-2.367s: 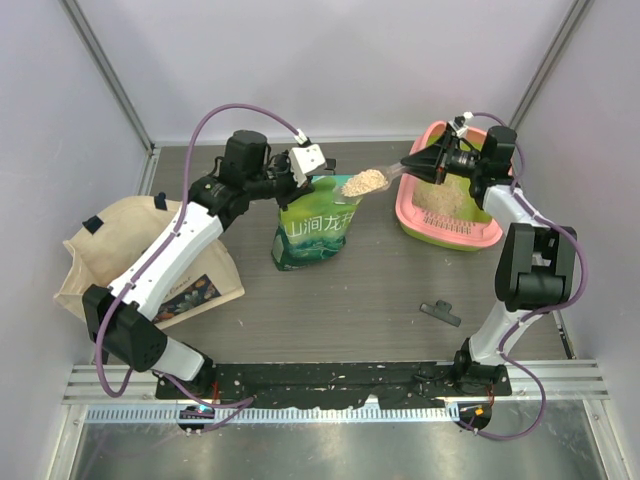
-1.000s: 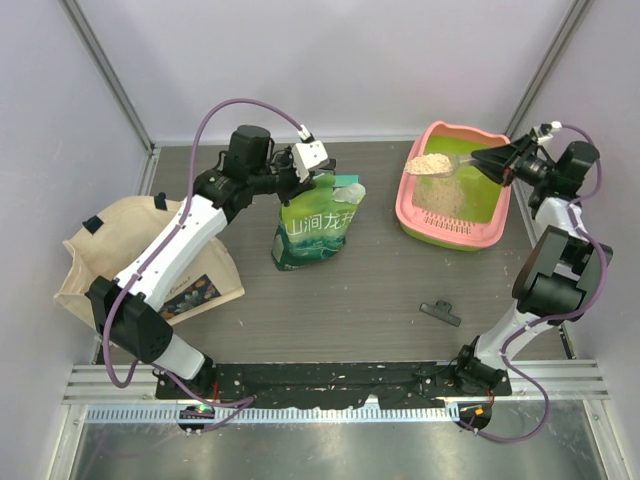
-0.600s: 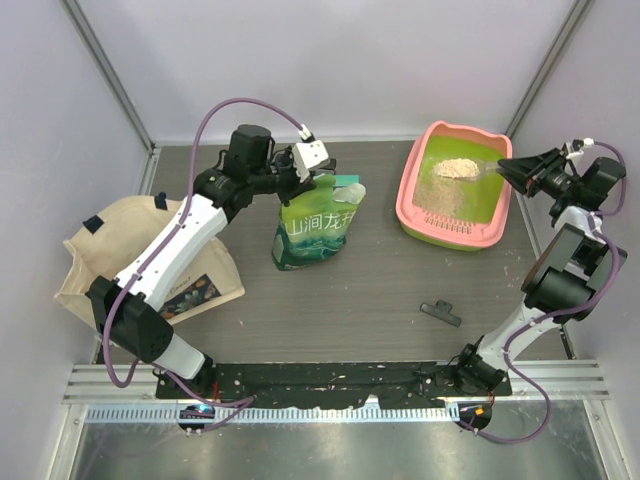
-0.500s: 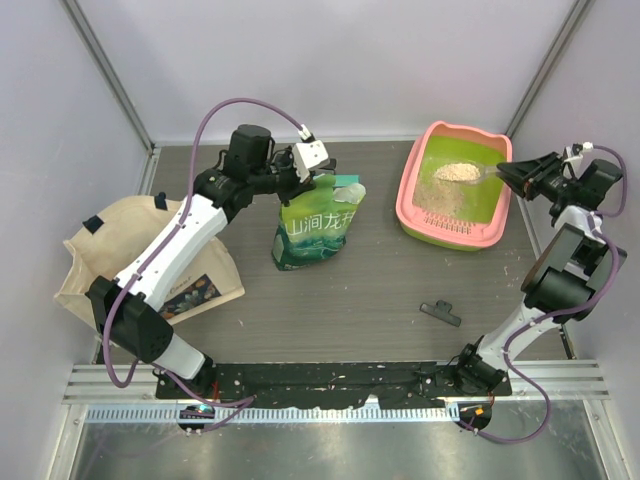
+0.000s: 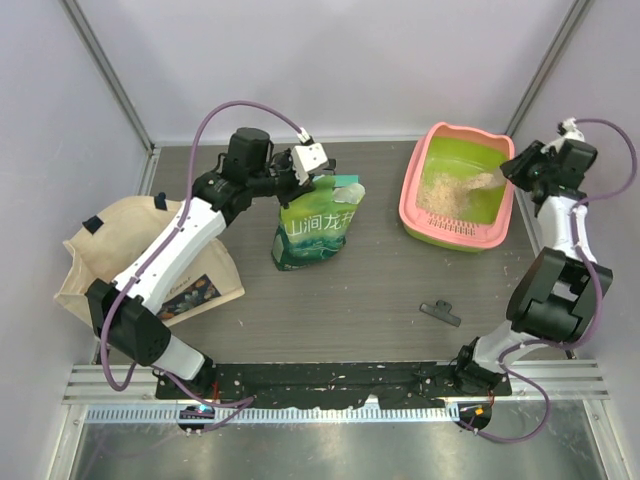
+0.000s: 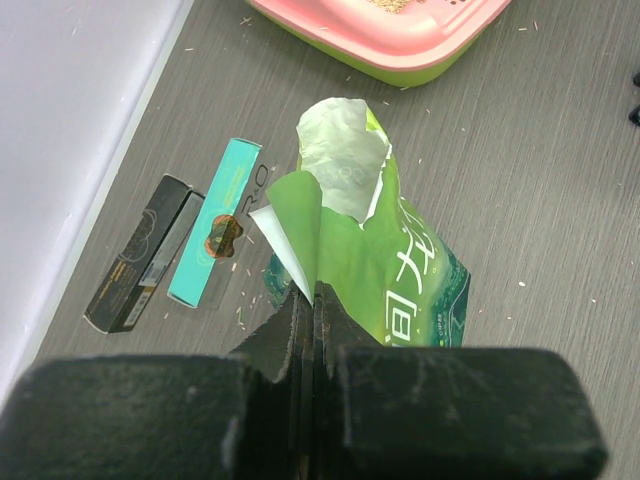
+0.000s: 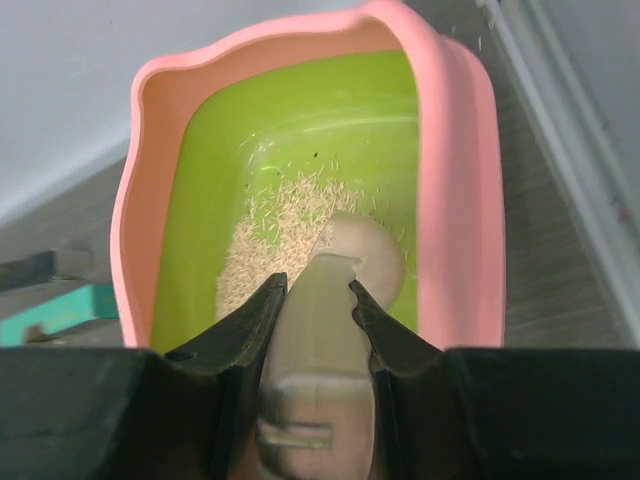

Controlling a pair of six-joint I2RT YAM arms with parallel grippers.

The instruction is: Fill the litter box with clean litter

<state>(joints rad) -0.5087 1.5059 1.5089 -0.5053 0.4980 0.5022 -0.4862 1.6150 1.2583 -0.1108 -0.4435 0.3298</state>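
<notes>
The litter box (image 5: 409, 206), pink rim and lime-green basin, stands at the back right. Pale beige litter (image 5: 447, 190) lies in its basin; it also shows in the right wrist view (image 7: 270, 245). My right gripper (image 5: 510, 172) is shut on the handle of the clear scoop (image 7: 345, 262), which is tipped down over the basin by the box's right rim (image 7: 455, 180). My left gripper (image 5: 300, 165) is shut on the torn top edge of the green bag (image 5: 315, 225) and holds it upright and open; the bag (image 6: 400, 260) and the gripper (image 6: 308, 295) also show in the left wrist view.
A beige tote bag (image 5: 120, 260) lies at the left. A black clip (image 5: 440, 312) lies on the table in front of the litter box. A teal box (image 6: 215, 235) and a black box (image 6: 140, 255) lie behind the bag near the wall.
My right gripper carried the loaded scoop from the bag to over the litter box and tipped it; the litter now lies in the basin. The left arm has not moved.
</notes>
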